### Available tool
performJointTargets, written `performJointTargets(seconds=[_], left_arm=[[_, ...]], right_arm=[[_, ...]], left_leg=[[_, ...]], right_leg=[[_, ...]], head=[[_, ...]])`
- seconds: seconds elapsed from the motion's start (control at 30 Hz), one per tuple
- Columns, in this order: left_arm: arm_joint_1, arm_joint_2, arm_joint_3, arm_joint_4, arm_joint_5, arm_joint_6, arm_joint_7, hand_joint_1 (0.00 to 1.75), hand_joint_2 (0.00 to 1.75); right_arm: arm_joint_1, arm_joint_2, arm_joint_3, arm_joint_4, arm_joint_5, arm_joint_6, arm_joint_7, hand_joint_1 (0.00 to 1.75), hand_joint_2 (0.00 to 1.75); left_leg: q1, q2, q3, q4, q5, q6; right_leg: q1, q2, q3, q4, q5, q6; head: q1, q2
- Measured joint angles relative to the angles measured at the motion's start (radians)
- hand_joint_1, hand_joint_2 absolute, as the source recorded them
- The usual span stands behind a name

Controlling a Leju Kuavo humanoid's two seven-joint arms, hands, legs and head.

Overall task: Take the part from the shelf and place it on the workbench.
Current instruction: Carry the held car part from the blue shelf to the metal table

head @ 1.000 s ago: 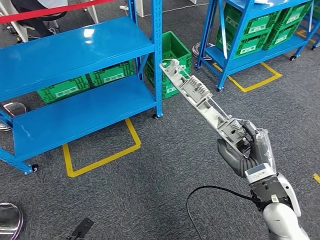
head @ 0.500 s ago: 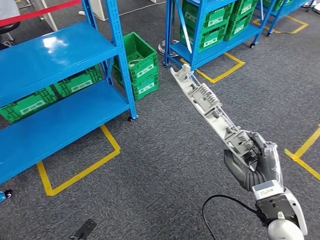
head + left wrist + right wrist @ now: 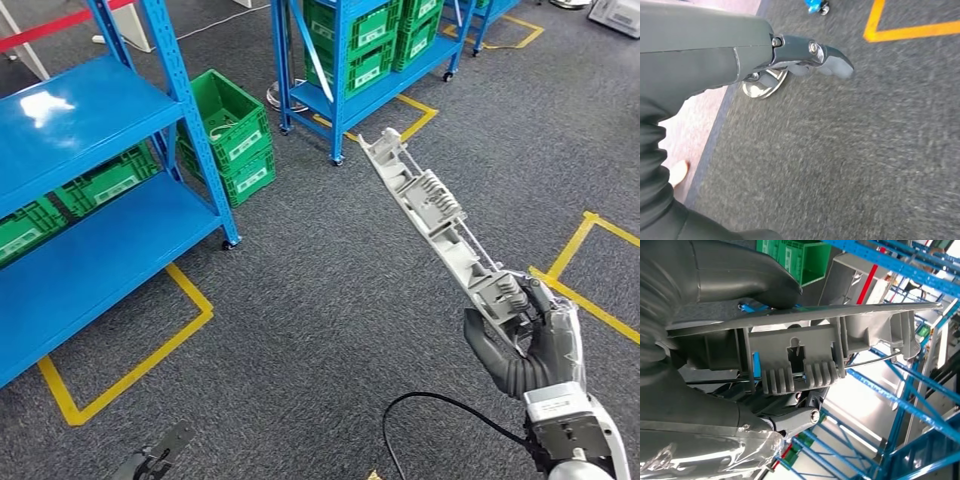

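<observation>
out over the grey carpet, clear of the shelf (image 3: 90, 190), the part (image 3: 441, 215) sticks forward and up from the right hand (image 3: 528, 345), which grips it at its near end only. it is a long, narrow grey plastic moulding with ribs, comb-like teeth and a thin rod or wire running along it. the thumb lies under that end and the fingers close over the top, so the whole length hangs out unsupported beyond the grasp. in the right wrist view the part (image 3: 802, 352) lies between the thumb at the top of the picture and the darker fingers at the bottom, seated on a flat web.

it looks light and fairly stiff, yet so long a piece held at one end would likely lever in the grasp and swing wide on a turn. the teeth and thin rod look breakable; the better hold is the solid ribbed body, nearer the middle if it must be regripped.

the left hand (image 3: 753, 55) hangs over the floor, holding nothing; whether its fingers are spread or curled cannot be told. no bench is visible yet.
</observation>
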Motion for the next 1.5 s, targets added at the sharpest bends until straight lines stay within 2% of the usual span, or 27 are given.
performJointTargets(seconds=[0.07,0.13,0.23,0.27,0.3,0.37,0.43,0.5,0.53,0.57,0.63,0.7,0.77,0.8,0.83,0.87,0.93,0.97,1.0,1.07,1.13,1.2,1.27,1.3,1.37,1.43,1.5], left_arm=[[0.0,0.0,0.0,0.0,0.005,0.0,-0.003,0.0,1.75],[0.003,-0.001,0.001,0.0,0.011,0.001,-0.003,0.0,1.75],[0.018,-0.004,0.001,0.0,0.021,0.001,-0.002,0.0,1.75],[0.024,-0.004,0.002,0.0,0.023,0.001,0.0,0.0,1.75],[0.029,-0.004,0.002,0.0,0.025,0.001,0.002,0.0,1.75],[0.033,-0.004,0.003,0.0,0.027,0.002,0.005,0.0,1.75],[0.034,-0.005,0.003,0.0,0.027,0.002,0.005,0.0,1.75],[0.034,-0.006,0.003,0.0,0.027,0.002,0.006,0.0,1.75],[0.034,-0.006,0.003,0.0,0.027,0.002,0.007,0.0,1.75],[0.034,-0.007,0.003,0.0,0.028,0.002,0.008,0.0,1.75],[0.033,-0.008,0.004,0.0,0.028,0.003,0.01,0.0,1.75],[0.035,-0.006,0.004,0.0,0.029,0.004,0.01,0.0,1.75],[0.039,-0.005,0.005,0.0,0.034,0.004,0.012,0.0,1.75],[0.04,-0.006,0.007,0.0,0.039,0.004,0.014,0.0,1.75],[0.04,-0.006,0.009,0.0,0.047,0.005,0.014,0.0,1.75],[0.04,-0.006,0.012,0.0,0.054,0.007,0.015,0.0,1.75],[0.039,-0.006,0.02,0.0,0.068,0.011,0.016,0.0,1.75],[0.04,-0.006,0.025,0.0,0.075,0.013,0.018,0.0,1.75],[0.04,-0.007,0.031,0.0,0.081,0.014,0.022,0.0,1.75],[0.04,-0.011,0.04,0.0,0.09,0.014,0.032,0.0,1.75],[0.039,-0.014,0.048,0.0,0.093,0.014,0.042,0.0,1.75],[0.041,-0.017,0.055,0.0,0.096,0.014,0.049,0.0,1.75],[0.045,-0.019,0.06,0.0,0.098,0.014,0.05,0.0,1.75],[0.046,-0.019,0.062,0.0,0.097,0.014,0.049,0.0,1.75],[0.046,-0.018,0.063,0.0,0.092,0.014,0.046,0.0,1.75],[0.046,-0.017,0.063,0.0,0.083,0.015,0.036,0.0,1.75],[0.046,-0.017,0.062,0.0,0.071,0.015,0.023,0.0,1.75]], right_arm=[[0.006,0.0,-0.006,-0.005,0.002,0.0,0.0,1.75,1.75],[0.008,0.0,-0.01,-0.008,0.005,0.002,0.0,1.75,1.75],[0.003,0.002,-0.011,-0.01,0.007,0.006,0.0,1.75,1.75],[0.003,0.004,-0.011,-0.009,0.008,0.008,0.0,1.75,1.75],[0.003,0.004,-0.011,-0.009,0.008,0.009,0.0,1.75,1.75],[0.003,0.005,-0.011,-0.008,0.009,0.01,0.0,1.75,1.75],[0.001,0.006,-0.012,-0.008,0.009,0.011,0.0,1.75,1.75],[-0.002,0.006,-0.012,-0.009,0.009,0.011,0.0,1.75,1.75],[-0.003,0.006,-0.013,-0.009,0.009,0.011,-0.001,1.75,1.75],[-0.001,0.006,-0.014,-0.009,0.009,0.011,0.0,1.75,1.75],[0.0,0.007,-0.014,-0.008,0.009,0.011,0.0,1.75,1.75],[-0.002,0.007,-0.015,-0.008,0.009,0.012,-0.001,1.75,1.75],[-0.005,0.007,-0.015,-0.006,0.009,0.016,-0.001,1.75,1.75],[-0.008,0.007,-0.015,-0.003,0.009,0.021,-0.001,1.75,1.75],[-0.013,0.007,-0.015,0.001,0.009,0.028,0.0,1.75,1.75],[-0.02,0.007,-0.015,0.005,0.008,0.036,0.0,1.75,1.75],[-0.046,0.007,-0.014,0.018,0.006,0.052,-0.001,1.75,1.75],[-0.063,0.007,-0.013,0.027,0.004,0.06,-0.002,1.75,1.75],[-0.079,0.007,-0.012,0.038,0.003,0.066,-0.002,1.75,1.75],[-0.107,0.007,-0.011,0.06,0.002,0.075,-0.004,1.75,1.75],[-0.129,0.007,-0.01,0.076,0.002,0.08,-0.004,1.75,1.75],[-0.15,0.008,-0.006,0.093,0.002,0.082,-0.005,1.75,1.75],[-0.162,0.009,-0.003,0.107,0.001,0.082,-0.007,1.75,1.75],[-0.163,0.009,-0.003,0.111,0.0,0.08,-0.007,1.75,1.75],[-0.154,0.008,-0.002,0.112,-0.002,0.075,-0.008,1.75,1.75],[-0.133,0.007,-0.004,0.103,-0.003,0.064,-0.007,1.75,1.75],[-0.099,0.004,-0.01,0.084,-0.004,0.05,-0.006,1.75,1.75]], left_leg=[[0.001,0.012,0.003,-0.002,-0.004,-0.009],[0.004,-0.015,-0.012,0.036,-0.034,-0.017],[0.006,-0.066,-0.107,0.226,-0.124,-0.021],[0.006,-0.07,-0.135,0.276,-0.135,-0.023],[0.006,-0.071,-0.148,0.292,-0.126,-0.024],[0.011,-0.079,-0.118,0.211,-0.06,-0.027],[0.023,-0.12,-0.062,0.085,-0.003,-0.033],[0.029,-0.148,-0.038,0.03,0.008,-0.027],[0.028,-0.143,-0.037,0.026,0.006,-0.019],[0.027,-0.132,-0.037,0.026,0.008,-0.011],[0.026,-0.111,-0.034,0.023,0.012,0.004],[0.022,-0.091,-0.033,0.022,0.011,0.014],[0.017,-0.066,-0.032,0.022,0.01,0.018],[0.015,-0.055,-0.031,0.022,0.009,0.019],[0.013,-0.043,-0.03,0.022,0.007,0.019],[0.012,-0.032,-0.028,0.022,0.006,0.017],[0.006,-0.012,-0.023,0.023,0.001,0.01],[0.003,-0.003,-0.022,0.023,0.0,0.006],[0.001,0.006,-0.021,0.022,-0.001,0.001],[0.002,0.02,-0.019,0.019,-0.002,-0.009],[0.005,-0.009,-0.032,0.049,-0.025,-0.018],[0.006,-0.055,-0.082,0.156,-0.082,-0.023],[0.006,-0.069,-0.143,0.27,-0.122,-0.025],[0.007,-0.071,-0.156,0.286,-0.116,-0.025],[0.01,-0.078,-0.128,0.214,-0.055,-0.026],[0.019,-0.121,-0.072,0.091,0.001,-0.027],[0.023,-0.153,-0.046,0.034,0.011,-0.021]], right_leg=[[-0.002,0.024,-0.003,-0.004,0.005,-0.013],[-0.006,0.044,-0.002,-0.01,0.009,-0.024],[-0.009,0.075,-0.002,-0.012,0.011,-0.033],[-0.01,0.087,-0.002,-0.012,0.011,-0.034],[-0.011,0.101,-0.002,-0.012,0.011,-0.034],[-0.016,0.127,-0.001,-0.01,0.011,-0.029],[-0.017,0.15,-0.008,0.0,0.009,-0.017],[-0.018,0.171,-0.019,0.008,0.009,-0.002],[-0.021,0.182,-0.023,0.008,0.012,0.004],[-0.022,0.18,-0.027,0.006,0.014,0.01],[-0.019,0.136,-0.048,0.041,-0.005,0.019],[-0.015,0.078,-0.103,0.157,-0.063,0.023],[-0.016,0.063,-0.158,0.276,-0.107,0.024],[-0.016,0.061,-0.164,0.292,-0.106,0.022],[-0.015,0.059,-0.148,0.265,-0.087,0.02],[-0.014,0.05,-0.113,0.203,-0.057,0.017],[-0.007,0.011,-0.036,0.07,-0.017,0.009],[-0.003,-0.001,-0.015,0.032,-0.009,0.004],[0.001,-0.004,-0.008,0.017,-0.01,-0.001],[0.002,0.02,-0.011,0.012,-0.004,-0.014],[-0.002,0.04,-0.01,0.003,0.003,-0.026],[-0.004,0.059,-0.01,-0.002,0.006,-0.033],[-0.005,0.081,-0.01,-0.002,0.007,-0.037],[-0.005,0.094,-0.01,-0.002,0.007,-0.036],[-0.008,0.12,-0.009,-0.001,0.008,-0.033],[-0.009,0.143,-0.014,0.006,0.007,-0.023],[-0.01,0.163,-0.023,0.011,0.007,-0.009]], head=[[0.0,0.0],[-0.004,0.0],[-0.009,0.0],[-0.009,0.0],[-0.009,0.0],[-0.009,0.0],[-0.01,0.0],[-0.013,0.0],[-0.013,0.0],[-0.014,0.0],[-0.009,0.0],[-0.003,0.0],[-0.003,0.0],[-0.003,0.0],[-0.003,0.0],[-0.003,0.0],[-0.004,0.0],[-0.005,0.0],[-0.006,0.0],[-0.006,0.0],[-0.008,0.0],[-0.013,0.0],[-0.015,0.0],[-0.015,0.0],[-0.015,0.0],[-0.015,0.0],[-0.016,0.0]])
